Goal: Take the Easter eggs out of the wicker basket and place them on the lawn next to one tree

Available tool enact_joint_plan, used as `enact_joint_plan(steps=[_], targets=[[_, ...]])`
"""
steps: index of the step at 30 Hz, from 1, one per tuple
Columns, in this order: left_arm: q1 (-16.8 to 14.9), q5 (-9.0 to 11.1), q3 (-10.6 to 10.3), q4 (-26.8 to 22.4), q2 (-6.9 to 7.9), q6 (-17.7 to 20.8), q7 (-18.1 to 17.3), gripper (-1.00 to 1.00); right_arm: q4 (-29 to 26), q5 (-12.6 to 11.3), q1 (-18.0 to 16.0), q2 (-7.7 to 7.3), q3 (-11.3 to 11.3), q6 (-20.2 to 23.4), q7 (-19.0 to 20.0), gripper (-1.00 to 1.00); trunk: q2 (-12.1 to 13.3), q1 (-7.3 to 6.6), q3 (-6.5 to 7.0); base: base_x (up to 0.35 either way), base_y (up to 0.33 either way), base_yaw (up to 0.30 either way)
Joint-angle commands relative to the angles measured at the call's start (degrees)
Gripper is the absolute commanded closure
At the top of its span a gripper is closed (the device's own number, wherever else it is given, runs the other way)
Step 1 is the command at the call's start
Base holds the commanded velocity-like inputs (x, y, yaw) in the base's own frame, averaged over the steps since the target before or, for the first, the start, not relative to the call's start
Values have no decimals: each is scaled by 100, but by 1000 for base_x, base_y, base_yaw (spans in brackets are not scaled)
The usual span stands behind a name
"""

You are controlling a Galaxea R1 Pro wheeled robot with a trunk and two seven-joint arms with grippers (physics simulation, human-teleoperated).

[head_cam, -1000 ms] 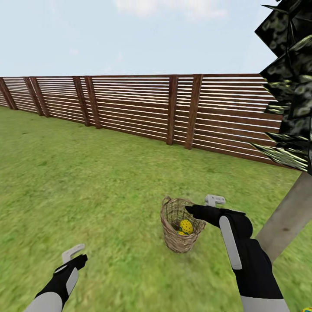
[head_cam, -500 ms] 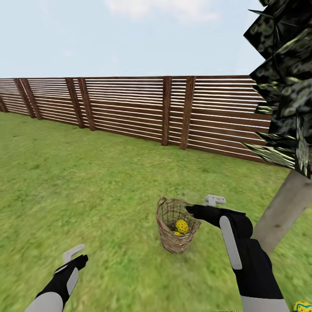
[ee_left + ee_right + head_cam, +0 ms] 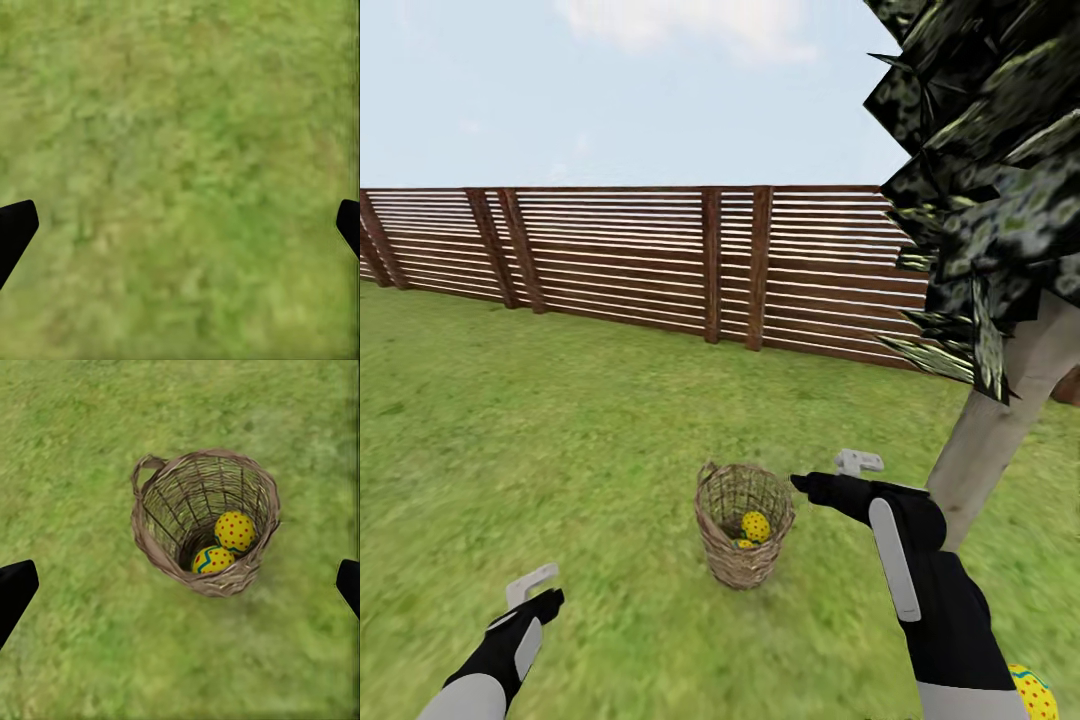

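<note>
- Right now I have the wicker basket [image 3: 743, 535] standing upright on the lawn [image 3: 560, 450], near the middle of my head view and a little right of centre.
- Two Easter eggs sit at the bottom of the basket, touching each other: a red-dotted egg [image 3: 235, 530] and a zigzag egg [image 3: 213, 559] with a blue band beside it.
- A third egg [image 3: 1032, 692] lies on the grass at the near right corner of the head view, partly hidden behind my right arm, well apart from the basket.
- The tree [image 3: 990, 440] rises on the right, its pale trunk leaning and its dark speckled foliage spreading over the top right; the basket is near its base, to the left.
- My right claw [image 3: 830, 478] hangs just right of the basket rim, above the grass; in the right wrist view its two dark fingertips [image 3: 15, 589] sit wide apart with nothing between them, so it is open and empty.
- My left claw [image 3: 530, 590] is low at the near left, well apart from the basket; its fingertips [image 3: 15, 229] are spread wide over bare grass, open and empty too.
- The wooden fence [image 3: 660, 260] runs across the far side of the garden under a pale sky.
</note>
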Motion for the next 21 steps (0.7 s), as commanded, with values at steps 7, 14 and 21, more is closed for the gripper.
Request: enact_joint_plan(steps=[7,14,21], targets=[[-4,-60,29,-9,-4,43,-9,-100,-2,-38,-5,3,-17,20,-21,-100,279,-154,169,0,0,-214],[-4,-62,29,-11,-3,45,-11,-100,-2,-38,-5,3,-20,26,-22,-100,399,-220,262,0,0,-178],[-4,-57,29,-19,8,42,-10,-100,-2,-39,-5,3,-22,27,-21,-100,399,-220,279,0,37,-60]])
